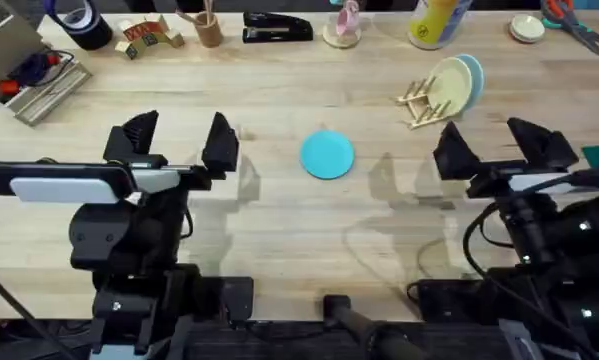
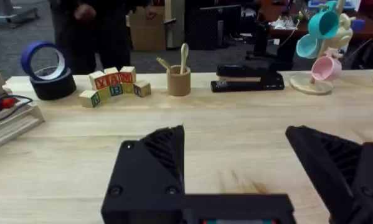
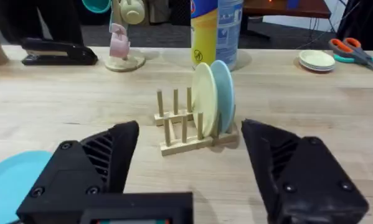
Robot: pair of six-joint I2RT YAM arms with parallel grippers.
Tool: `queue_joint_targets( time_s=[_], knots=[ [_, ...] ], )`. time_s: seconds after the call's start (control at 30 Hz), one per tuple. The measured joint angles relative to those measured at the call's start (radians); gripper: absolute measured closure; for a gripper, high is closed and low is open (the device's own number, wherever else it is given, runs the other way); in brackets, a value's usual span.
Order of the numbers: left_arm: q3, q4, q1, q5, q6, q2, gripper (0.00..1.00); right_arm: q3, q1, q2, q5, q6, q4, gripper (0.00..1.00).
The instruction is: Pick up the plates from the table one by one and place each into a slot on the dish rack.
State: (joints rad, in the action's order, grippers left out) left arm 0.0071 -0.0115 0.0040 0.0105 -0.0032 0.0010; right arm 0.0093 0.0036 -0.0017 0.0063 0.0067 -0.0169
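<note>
I have both arms pulled back near their bases, which leaves the middle of the worktop (image 1: 279, 215) free for an approach. My left claw (image 1: 179, 140) hangs with its fingers wide apart over bare wood, holding nothing. My right claw (image 1: 499, 145) is just as wide apart and empty, and it faces the dish rack (image 3: 186, 134), so I judge it the better placed for the next pick and drop.

Two plates already stand on edge in the rack's far slots, a pale yellow plate (image 3: 203, 96) in front and a light blue plate (image 3: 224, 93) close behind it, leaning on the pegs. The nearer slots show bare dowels, so there is room for one more.

The turquoise plate (image 1: 327, 155) lies flat on the wood between my two claws, well apart from the rack. It is round, thin and a solid colour, with a low rim. Lying this flat, I expect it to be awkward to get a finger under.
</note>
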Motion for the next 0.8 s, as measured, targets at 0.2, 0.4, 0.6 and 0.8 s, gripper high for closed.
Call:
queue_joint_targets(
  time_s=[0.2, 0.4, 0.6, 0.8],
  knots=[
    [0.007, -0.011, 0.000, 0.000, 0.020, 0.000, 0.008, 0.002, 0.000, 0.000, 0.000, 0.000, 0.000, 0.009],
    [0.146, -0.170, 0.000, 0.000, 0.027, 0.000, 0.009, 0.085, 0.000, 0.002, 0.000, -0.005, -0.082, 0.009],
    [0.406, -0.364, 0.000, -0.002, 0.030, 0.009, 0.008, 0.325, 0.000, 0.005, 0.000, -0.019, -0.264, 0.009],
    [0.708, -0.588, 0.000, -0.008, 0.032, 0.159, 0.008, 0.602, 0.000, 0.118, 0.000, -0.026, -0.465, 0.009]
  ],
)
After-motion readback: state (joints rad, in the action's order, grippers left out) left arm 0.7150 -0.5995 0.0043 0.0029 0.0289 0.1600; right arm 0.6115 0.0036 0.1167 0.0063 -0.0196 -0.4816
